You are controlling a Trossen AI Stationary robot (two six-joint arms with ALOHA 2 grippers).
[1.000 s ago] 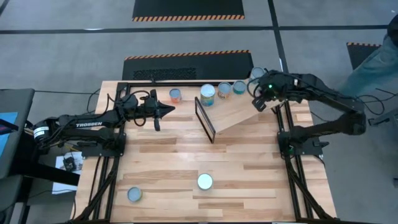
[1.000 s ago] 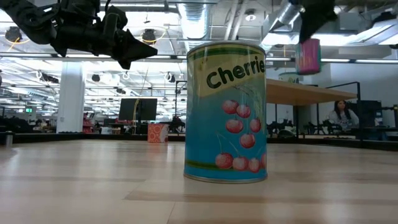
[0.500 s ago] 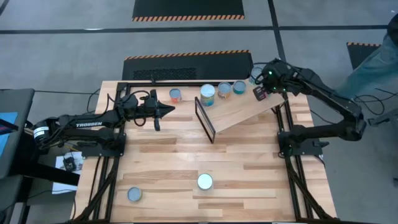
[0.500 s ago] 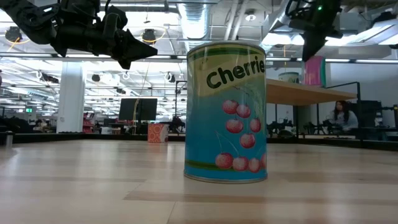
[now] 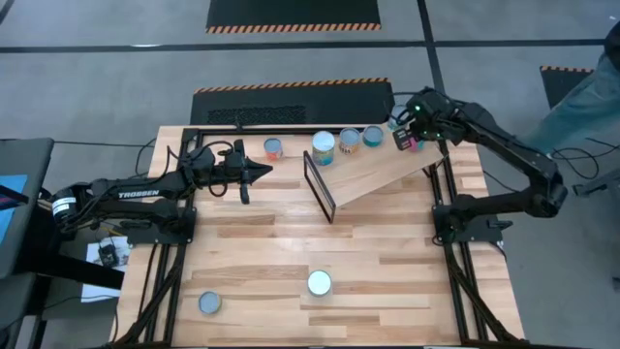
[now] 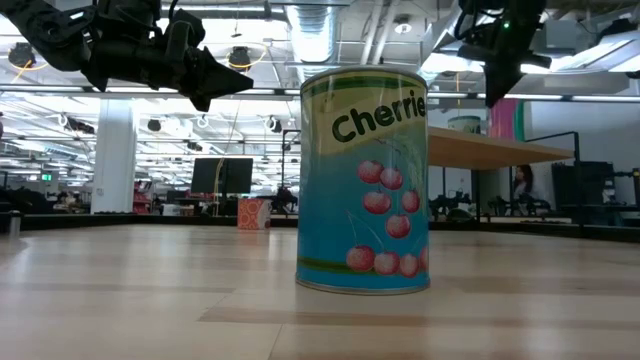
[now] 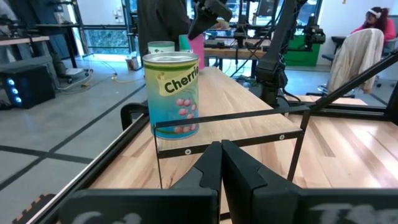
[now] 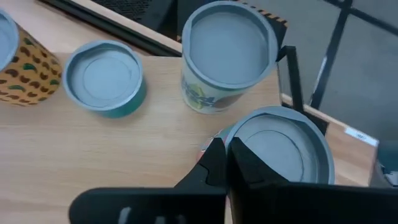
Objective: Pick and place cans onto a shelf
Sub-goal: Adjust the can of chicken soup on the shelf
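Note:
The slanted plywood shelf (image 5: pixel 373 173) carries several cans: a cherries can (image 5: pixel 324 147), an orange-patterned one (image 8: pixel 18 53), a teal one (image 8: pixel 104 78), a white-label one (image 8: pixel 227 46) and a pink one (image 5: pixel 408 142). My right gripper (image 5: pixel 412 124) is shut and grips the pink can's rim at the shelf's far right end. My left gripper (image 5: pixel 260 173) is shut and empty above the table, left of the shelf. Another can (image 5: pixel 274 148) stands on the table at the far side.
Two cans stand on the tabletop near its front edge, one with a white lid (image 5: pixel 319 283) and one with a pale-blue lid (image 5: pixel 209 302). The first fills the low view (image 6: pixel 365 180). The shelf's black frame (image 5: pixel 320 186) stands at its low end.
My right gripper has carried the pink can toward the table's far edge and lowered it onto the shelf's far right end. It still grips the can's rim. The pink can now stands upright on the shelf beside the white-label can.

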